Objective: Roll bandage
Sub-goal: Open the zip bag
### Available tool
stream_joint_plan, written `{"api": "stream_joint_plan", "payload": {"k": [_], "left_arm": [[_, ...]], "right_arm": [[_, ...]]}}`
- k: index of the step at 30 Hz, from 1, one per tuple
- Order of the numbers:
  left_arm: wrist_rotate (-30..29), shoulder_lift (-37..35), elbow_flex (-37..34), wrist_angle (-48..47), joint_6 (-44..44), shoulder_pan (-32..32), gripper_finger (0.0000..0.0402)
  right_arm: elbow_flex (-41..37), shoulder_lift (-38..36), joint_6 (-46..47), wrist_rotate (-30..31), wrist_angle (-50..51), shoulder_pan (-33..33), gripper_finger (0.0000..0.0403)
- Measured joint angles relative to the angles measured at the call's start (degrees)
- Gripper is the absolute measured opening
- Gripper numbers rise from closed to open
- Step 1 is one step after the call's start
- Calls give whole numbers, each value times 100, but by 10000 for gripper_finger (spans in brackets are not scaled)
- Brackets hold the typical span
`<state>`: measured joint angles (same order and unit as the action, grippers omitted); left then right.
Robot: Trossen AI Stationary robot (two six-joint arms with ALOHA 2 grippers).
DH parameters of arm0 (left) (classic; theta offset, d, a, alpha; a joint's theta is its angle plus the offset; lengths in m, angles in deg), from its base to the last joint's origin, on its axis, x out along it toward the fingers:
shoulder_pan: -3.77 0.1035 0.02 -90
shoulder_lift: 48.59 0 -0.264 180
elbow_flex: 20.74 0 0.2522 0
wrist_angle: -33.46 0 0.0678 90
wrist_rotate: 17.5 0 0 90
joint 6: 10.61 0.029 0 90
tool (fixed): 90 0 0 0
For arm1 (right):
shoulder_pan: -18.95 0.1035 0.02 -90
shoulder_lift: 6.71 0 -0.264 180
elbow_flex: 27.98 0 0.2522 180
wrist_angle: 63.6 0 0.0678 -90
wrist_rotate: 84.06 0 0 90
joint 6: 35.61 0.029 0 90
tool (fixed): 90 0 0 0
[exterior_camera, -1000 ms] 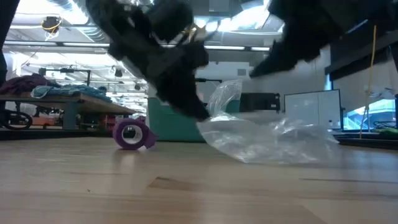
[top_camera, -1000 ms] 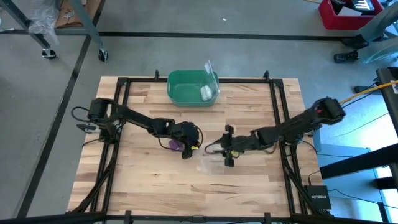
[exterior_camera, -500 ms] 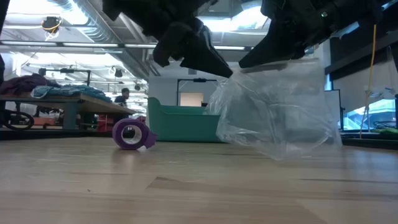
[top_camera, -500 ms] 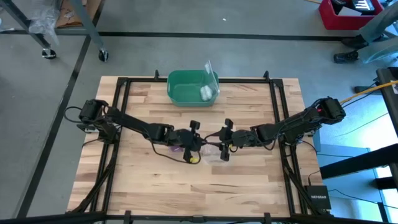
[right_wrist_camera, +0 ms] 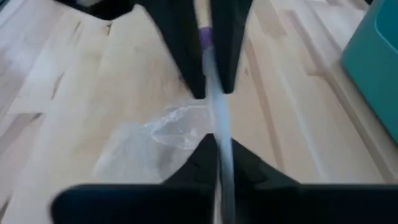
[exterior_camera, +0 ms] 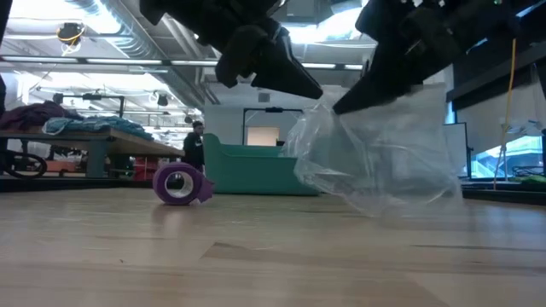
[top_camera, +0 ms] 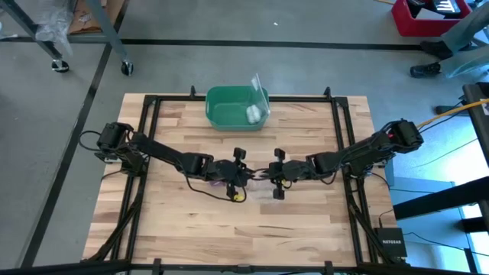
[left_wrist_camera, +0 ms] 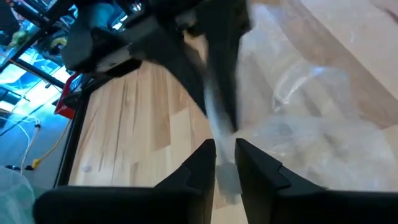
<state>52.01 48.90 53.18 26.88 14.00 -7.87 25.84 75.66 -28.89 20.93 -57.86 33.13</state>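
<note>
the bandage (exterior_camera: 179,183) is a small compact purple roll, lying on its side on the worktop (exterior_camera: 273,256) with its hollow core facing the low camera; a short loose tail sticks out on one side. it sits apart from both arms, nothing gripping it.

to the right of it, a clear plastic bag (exterior_camera: 380,158) hangs off the worktop, pinched at its top edge between the two arms. left gripper (exterior_camera: 286,81) comes in from above, jaws closed narrow on the bag's edge. right gripper (exterior_camera: 363,94) meets it from the other side, jaws clamped on the same edge.

behind, a green bin (exterior_camera: 247,170) stands on the worktop; farther off a person (exterior_camera: 195,145) stands in the room.

view differences:
- high view: both grippers meet tip to tip at mid-worktop, left gripper (top_camera: 243,169), right gripper (top_camera: 273,173); the bag is only a faint sheen between them. the bandage shows just as a purple sliver under the left arm. a small white roll (top_camera: 252,114) lies inside the green bin (top_camera: 221,114), not visible from the low view.
- left wrist view: a fold of film is caught between that arm's fingers (left_wrist_camera: 205,165), the bag (left_wrist_camera: 311,137) spreading over the wood.
- right wrist view: a thin edge of film runs through its pinched fingers (right_wrist_camera: 205,152).
</note>
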Motion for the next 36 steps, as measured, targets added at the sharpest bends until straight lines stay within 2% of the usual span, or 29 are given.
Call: {"api": "stream_joint_plan", "payload": {"k": [2, 5, 11, 14, 19, 23, 28, 32, 36], "left_arm": [[2, 0, 0, -6, -74, 0, 58], [4, 0, 0, 5, -379, -3, 68], [-53, -88, 0, -133, -1142, -2, 114], [-59, -470, 31, -515, -1593, 11, 132], [167, -1294, -137, -754, -2108, 11, 140], [331, -1572, -585, 139, -2328, 67, 140], [721, -1564, -1103, 1268, -2720, 260, 140], [872, -1543, -1169, 1564, -2951, 361, 140], [1314, -1499, -1176, 1697, -3022, 361, 140]], "right_arm": [[0, 25, -53, 65, -106, 2, 10], [1, 26, -118, 141, -201, 11, 19], [1, -70, -168, 104, -85, 9, 8], [90, -490, -107, 33, 423, 7, 11], [92, -1202, -120, 562, 792, 11, 6], [-43, -1280, -405, 646, 120, 12, 5], [-172, -1098, -623, 591, -596, 121, 6], [-163, -889, -692, 408, -1156, 133, 3], [-163, -592, -710, 306, -1573, 133, 4]]}}
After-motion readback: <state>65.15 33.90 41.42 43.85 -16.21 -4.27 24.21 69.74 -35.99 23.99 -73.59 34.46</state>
